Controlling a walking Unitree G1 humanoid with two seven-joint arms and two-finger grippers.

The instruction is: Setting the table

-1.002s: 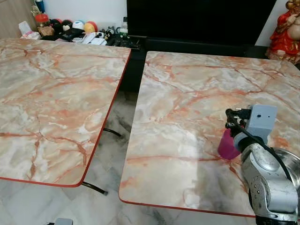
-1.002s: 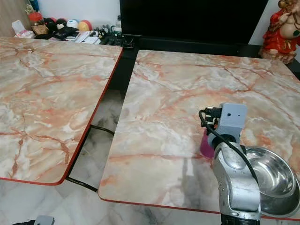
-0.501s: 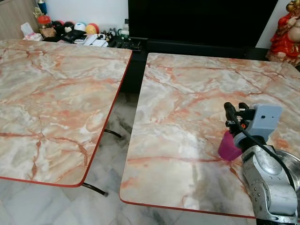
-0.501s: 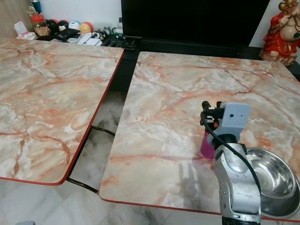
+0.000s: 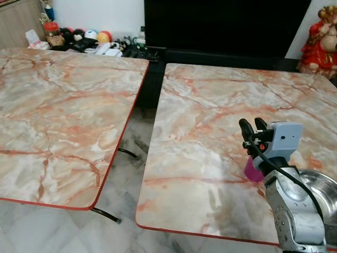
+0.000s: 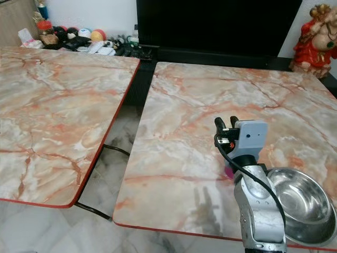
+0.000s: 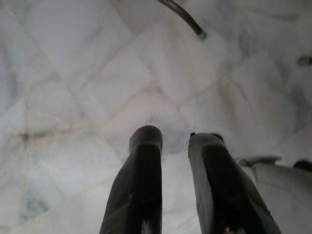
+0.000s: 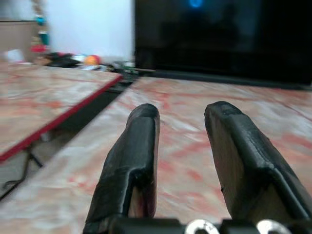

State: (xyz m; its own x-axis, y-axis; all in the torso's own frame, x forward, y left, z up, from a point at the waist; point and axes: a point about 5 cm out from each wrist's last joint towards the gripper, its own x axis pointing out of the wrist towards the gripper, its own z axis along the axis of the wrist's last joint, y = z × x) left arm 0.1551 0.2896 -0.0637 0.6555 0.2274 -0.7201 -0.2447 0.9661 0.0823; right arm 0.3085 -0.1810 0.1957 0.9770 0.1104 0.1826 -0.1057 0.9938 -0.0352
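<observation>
A pink cup (image 5: 252, 171) stands on the right marble table (image 5: 210, 116), near its front right part, mostly hidden behind my right wrist. Beside it, at the table's near right corner, sits a steel bowl (image 6: 297, 194). My right gripper (image 5: 253, 124) hovers just above and slightly left of the cup, fingers pointing up and away, open with nothing between them. In the right wrist view its fingers (image 8: 132, 161) look out over the marble top. My left gripper (image 7: 174, 141) hangs over the tiled floor, fingers slightly apart and holding nothing.
A second marble table (image 5: 63, 116) stands to the left, with a strip of floor (image 5: 129, 153) between the two. At the back are a black TV unit (image 5: 221, 31), small clutter (image 5: 89, 39) on the left and a red figurine (image 5: 318, 47) on the right.
My right gripper has moved a little left and back from the pink cup, which stays on the table. The camera has shifted slightly.
</observation>
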